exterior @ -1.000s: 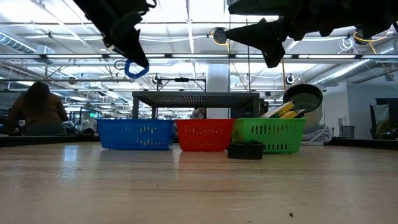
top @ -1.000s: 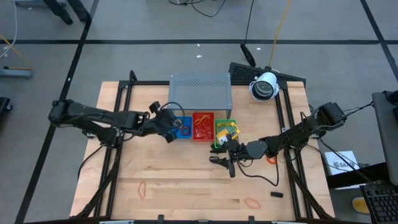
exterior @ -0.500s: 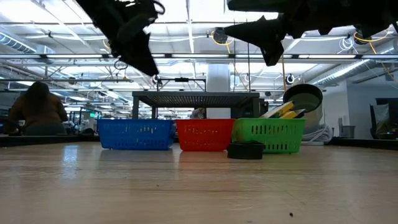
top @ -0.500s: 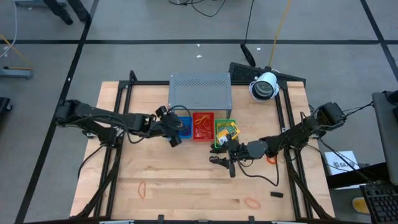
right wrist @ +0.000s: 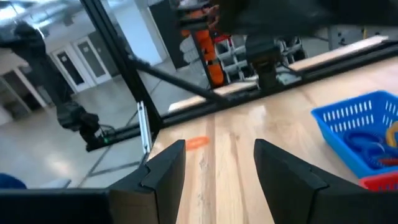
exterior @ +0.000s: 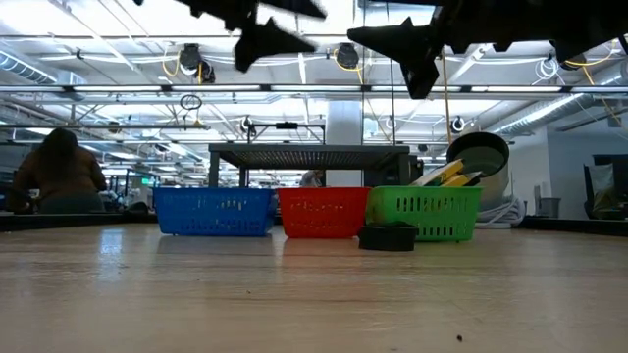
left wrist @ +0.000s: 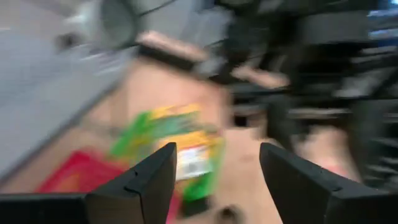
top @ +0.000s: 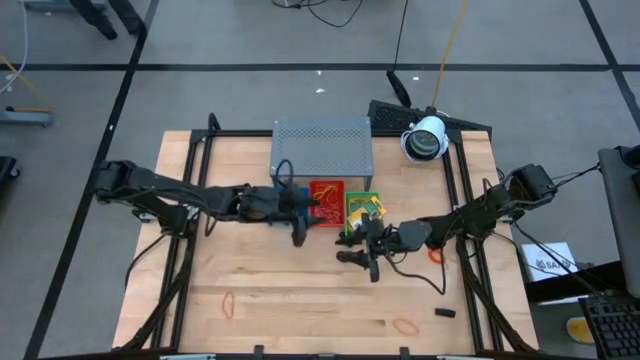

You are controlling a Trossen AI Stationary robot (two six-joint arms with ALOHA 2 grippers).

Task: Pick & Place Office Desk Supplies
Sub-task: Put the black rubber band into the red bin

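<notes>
Left gripper (top: 298, 222) moved right past blue tray (top: 292, 197), now spread empty, right gripper (top: 362, 252) spread empty, no legible writing

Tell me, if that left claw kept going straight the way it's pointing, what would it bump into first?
Probably the yellow-and-green packets in the green tray. The left gripper, fingers open, hangs above the red tray and points toward them. It rides high, so it might pass over and meet the right gripper instead.
</notes>
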